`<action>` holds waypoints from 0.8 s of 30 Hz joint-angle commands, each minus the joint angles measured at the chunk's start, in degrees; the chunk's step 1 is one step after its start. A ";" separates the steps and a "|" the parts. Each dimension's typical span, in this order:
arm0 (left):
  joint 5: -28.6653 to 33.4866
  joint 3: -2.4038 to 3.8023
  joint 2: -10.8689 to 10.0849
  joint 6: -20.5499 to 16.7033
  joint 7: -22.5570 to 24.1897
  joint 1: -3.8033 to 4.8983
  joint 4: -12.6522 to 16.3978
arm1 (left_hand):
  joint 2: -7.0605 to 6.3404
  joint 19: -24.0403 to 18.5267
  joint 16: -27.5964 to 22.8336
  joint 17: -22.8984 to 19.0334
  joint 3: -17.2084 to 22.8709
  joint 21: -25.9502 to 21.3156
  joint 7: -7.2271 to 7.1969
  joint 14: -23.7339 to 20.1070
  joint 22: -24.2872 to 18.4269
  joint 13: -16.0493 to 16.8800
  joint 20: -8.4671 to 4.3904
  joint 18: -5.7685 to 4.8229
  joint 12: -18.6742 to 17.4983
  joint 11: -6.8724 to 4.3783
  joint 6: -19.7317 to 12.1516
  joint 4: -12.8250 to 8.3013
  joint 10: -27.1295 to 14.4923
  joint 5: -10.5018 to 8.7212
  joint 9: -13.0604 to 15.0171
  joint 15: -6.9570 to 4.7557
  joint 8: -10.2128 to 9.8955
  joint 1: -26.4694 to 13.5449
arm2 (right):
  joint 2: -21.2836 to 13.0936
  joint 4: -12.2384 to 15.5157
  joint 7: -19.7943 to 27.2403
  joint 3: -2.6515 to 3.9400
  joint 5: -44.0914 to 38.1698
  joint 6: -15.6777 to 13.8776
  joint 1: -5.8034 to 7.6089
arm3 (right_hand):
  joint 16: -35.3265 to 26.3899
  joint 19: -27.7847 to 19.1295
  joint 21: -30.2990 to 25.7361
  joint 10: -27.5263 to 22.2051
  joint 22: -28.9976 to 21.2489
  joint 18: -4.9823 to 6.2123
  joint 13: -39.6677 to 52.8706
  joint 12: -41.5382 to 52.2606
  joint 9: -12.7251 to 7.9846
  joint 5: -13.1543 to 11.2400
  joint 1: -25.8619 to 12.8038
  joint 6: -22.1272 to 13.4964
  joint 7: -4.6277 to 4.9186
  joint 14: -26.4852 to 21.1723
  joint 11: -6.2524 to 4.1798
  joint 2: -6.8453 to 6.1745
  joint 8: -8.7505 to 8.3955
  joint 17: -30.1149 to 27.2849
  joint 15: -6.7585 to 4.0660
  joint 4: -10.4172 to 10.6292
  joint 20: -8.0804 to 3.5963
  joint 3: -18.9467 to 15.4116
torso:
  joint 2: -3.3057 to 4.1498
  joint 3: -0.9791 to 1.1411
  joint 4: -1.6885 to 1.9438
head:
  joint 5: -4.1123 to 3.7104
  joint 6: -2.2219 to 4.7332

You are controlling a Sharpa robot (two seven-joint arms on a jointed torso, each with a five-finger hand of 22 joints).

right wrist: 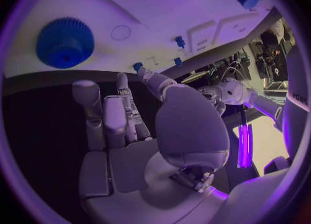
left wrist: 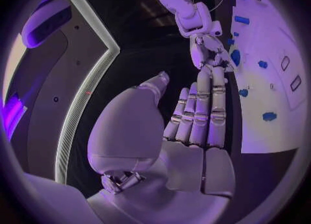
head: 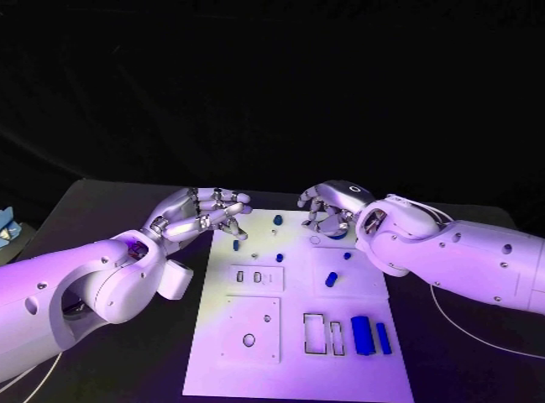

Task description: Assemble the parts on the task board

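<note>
Hovering empty — both hands' fingers (head: 219,206) loosely curled.

The right hand (head: 329,206) is covering part of the far edge of the task board (head: 299,369), and the blue gear (right wrist: 65,43) under it is mostly hiding in the head view. The board's near edge is running off the picture. The small blue pegs (head: 238,247) are showing too small to tell their shapes.

Head camera looks down; wrist cameras close behind hands; all share task board (head: 299,336).
</note>
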 commanded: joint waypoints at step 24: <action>0.05 0.02 0.70 2.19 -0.49 0.06 -1.18 | 0.37 -1.23 -0.48 -0.27 0.28 0.12 2.54 -1.26 -0.05 0.00 0.18 0.45 -0.44 0.05 -0.50 0.15 -0.47 0.23 0.19 0.21 -0.41 -0.57 | -7.61 2.11 -4.01 -0.15 10.18 10.73 1.71 | 18.80 18.53 21.18 -2.38 32.31 -5.07 44.32 47.27 2.86 3.15 0.45 -6.11 -1.36 7.39 -1.32 0.14 7.38 33.88 -1.40 3.93 -1.73 -3.19 | -0.54 0.56 -0.69 | -0.75 0.06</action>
